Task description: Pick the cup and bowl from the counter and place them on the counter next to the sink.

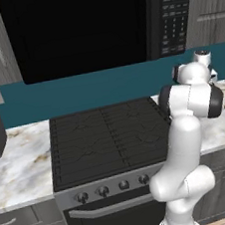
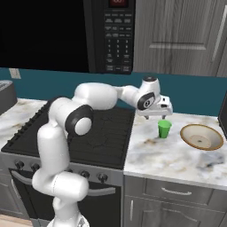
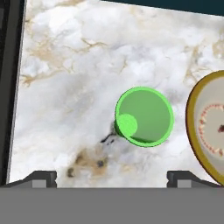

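- Cup (image 3: 144, 116) first: small, bright green, no handle, standing upright on the marble counter (image 3: 78, 78); from my hand camera it sits just past centre toward three o'clock.
- Bowl (image 3: 209, 131), gold-brown at the rim with a paler inside, lies near the cup at its three o'clock, apart from it.
- My gripper (image 2: 160, 116) hangs above the cup with its tips spread wide and nothing between them; the two tips (image 3: 43, 178) show at the bottom of the hand camera, the cup ahead of the gap, nearer the right-hand tip.
- Handling, as I judge it: light, stiff, smooth-walled, so likely slippery and quick to tip if nudged off-centre.
- Best hold, I think: descend straight, one finger on each side of the wall, below the flared rim, squeezing across the middle.
- Risk: the bowl's closeness at three o'clock leaves that finger little room.
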Controlling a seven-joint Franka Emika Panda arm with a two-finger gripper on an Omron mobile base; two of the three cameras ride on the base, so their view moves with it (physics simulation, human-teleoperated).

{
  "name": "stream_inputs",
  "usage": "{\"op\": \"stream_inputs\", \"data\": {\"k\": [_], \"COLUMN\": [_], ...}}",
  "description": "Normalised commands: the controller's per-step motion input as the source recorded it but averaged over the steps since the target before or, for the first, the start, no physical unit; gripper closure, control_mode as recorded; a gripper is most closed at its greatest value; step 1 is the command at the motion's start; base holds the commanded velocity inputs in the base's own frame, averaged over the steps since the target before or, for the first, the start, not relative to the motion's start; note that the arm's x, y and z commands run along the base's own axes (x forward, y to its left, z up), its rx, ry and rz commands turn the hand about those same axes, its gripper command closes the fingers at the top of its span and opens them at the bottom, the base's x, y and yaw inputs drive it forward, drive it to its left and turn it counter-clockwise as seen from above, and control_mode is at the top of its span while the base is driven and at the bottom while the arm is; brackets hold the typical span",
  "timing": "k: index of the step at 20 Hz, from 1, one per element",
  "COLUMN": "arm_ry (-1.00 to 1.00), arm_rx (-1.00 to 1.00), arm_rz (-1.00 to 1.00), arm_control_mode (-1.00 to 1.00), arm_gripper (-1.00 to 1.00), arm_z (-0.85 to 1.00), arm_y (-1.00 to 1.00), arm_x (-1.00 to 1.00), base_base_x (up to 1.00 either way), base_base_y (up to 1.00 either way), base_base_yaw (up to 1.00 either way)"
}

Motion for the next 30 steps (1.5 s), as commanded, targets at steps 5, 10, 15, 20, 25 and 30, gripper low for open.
{"op": "stream_inputs", "data": {"k": [5,10,15,20,25,30], "arm_ry": [0.02,0.05,0.06,0.06,0.04,0.03], "arm_rx": [0.09,0.04,0.00,0.00,0.00,0.00], "arm_rz": [-0.14,-0.06,0.00,0.00,0.00,0.00], "arm_control_mode": [-1.00,-1.00,-1.00,-1.00,-1.00,-1.00], "arm_gripper": [-1.00,-1.00,-1.00,-1.00,-1.00,-1.00], "arm_z": [-0.07,0.00,-0.01,-0.16,-0.29,-0.20], "arm_y": [-0.37,-0.05,0.00,0.01,0.05,0.12], "arm_x": [0.38,0.17,0.14,0.12,0.08,0.01], "base_base_x": [0.00,0.00,0.00,0.00,0.00,0.00], "base_base_y": [0.00,0.00,0.00,0.00,0.00,0.00], "base_base_yaw": [0.00,0.00,0.00,0.00,0.00,0.00]}}
